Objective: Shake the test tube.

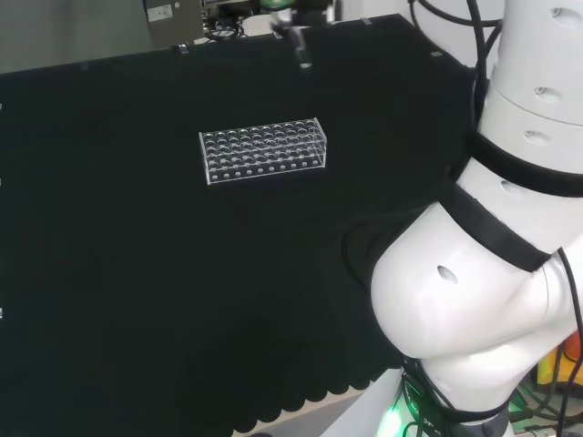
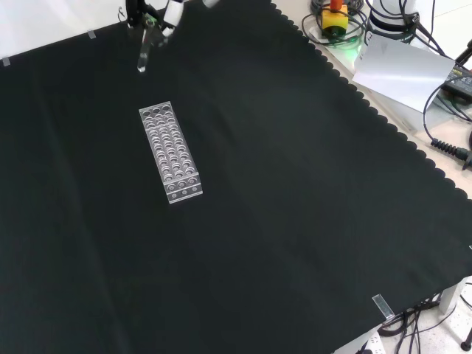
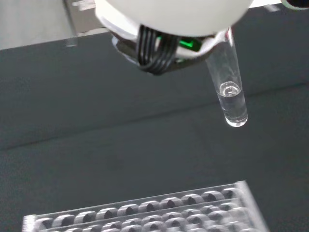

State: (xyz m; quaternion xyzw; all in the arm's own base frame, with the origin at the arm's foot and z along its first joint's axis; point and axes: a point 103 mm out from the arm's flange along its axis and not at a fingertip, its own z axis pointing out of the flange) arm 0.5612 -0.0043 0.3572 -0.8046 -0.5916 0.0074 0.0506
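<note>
The black cloth [image 1: 137, 300] took up nearly the whole bench, and on it stood a clear rack [image 1: 263, 150], its wells all looking empty as far as I could tell. From the front camera the rack [image 2: 170, 152] lay lengthwise, and the hand [image 2: 151, 15] hung off toward twelve o'clock from it, well above the cloth. Its fingers were closed on the upper part of the tube [image 2: 142, 53], which pointed down, tilted a little, clear of the rack. In the wrist view the tube [image 3: 229, 84] showed a small pool of clear liquid at its rounded bottom, most of its length empty. I judged it a light, stiff, brittle thing, thin-walled glass or plastic, smooth enough to slip through fingers. The place to hold it was where it was held already, near the open mouth, leaving the liquid end free to swing. With so little liquid, a shake seemed unlikely to spill, but a knock against the rack could crack it.
</note>
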